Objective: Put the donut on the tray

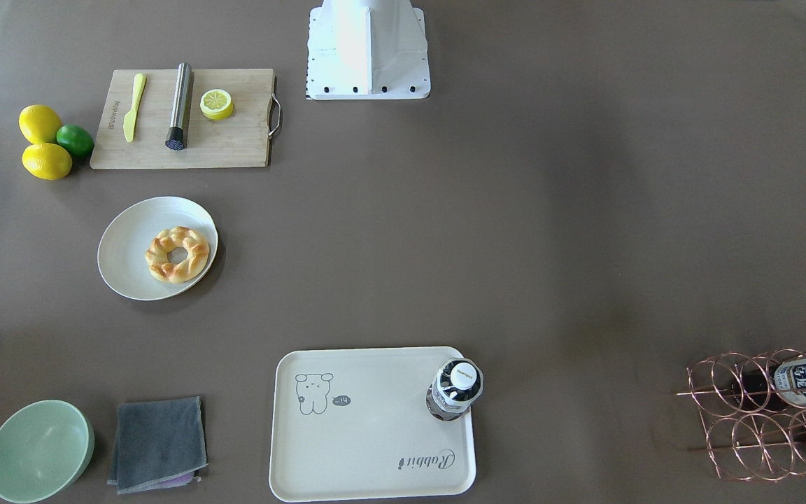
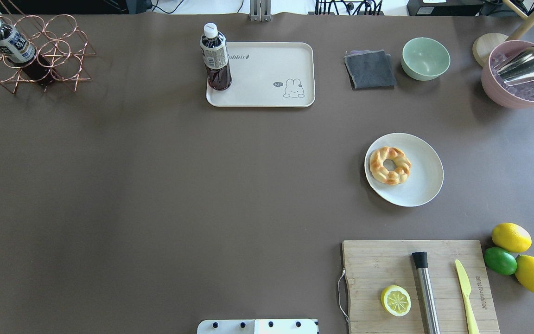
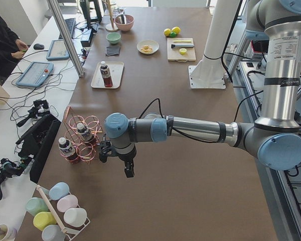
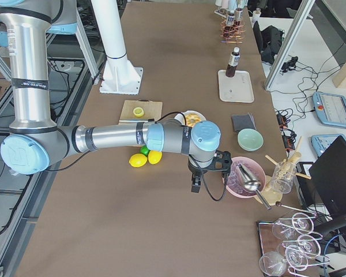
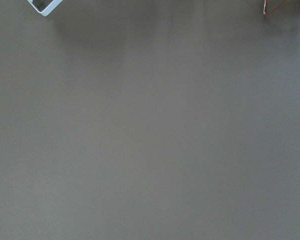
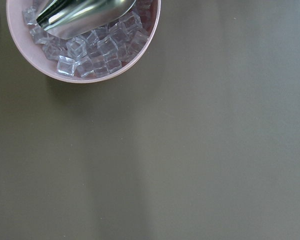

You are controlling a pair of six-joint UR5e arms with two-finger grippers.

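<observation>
The golden braided donut (image 1: 177, 254) lies on a round off-white plate (image 1: 123, 252); it also shows in the overhead view (image 2: 390, 165). The cream tray (image 1: 375, 434) with the rabbit drawing lies at the table's far side in the overhead view (image 2: 267, 69), and a dark drink bottle (image 2: 216, 58) stands on one corner of it. My left gripper (image 3: 128, 170) shows only in the exterior left view, near the wire rack. My right gripper (image 4: 195, 186) shows only in the exterior right view, beside the pink ice bowl. I cannot tell whether either is open or shut.
A wooden cutting board (image 2: 387, 264) holds a lemon half (image 2: 396, 300), a steel rod and a yellow knife. Two lemons and a lime (image 2: 500, 260) lie beside it. A green bowl (image 2: 425, 58), a grey cloth (image 2: 369, 69), a pink ice bowl (image 2: 522, 74) and a copper wire rack (image 2: 30, 55) stand along the far edge.
</observation>
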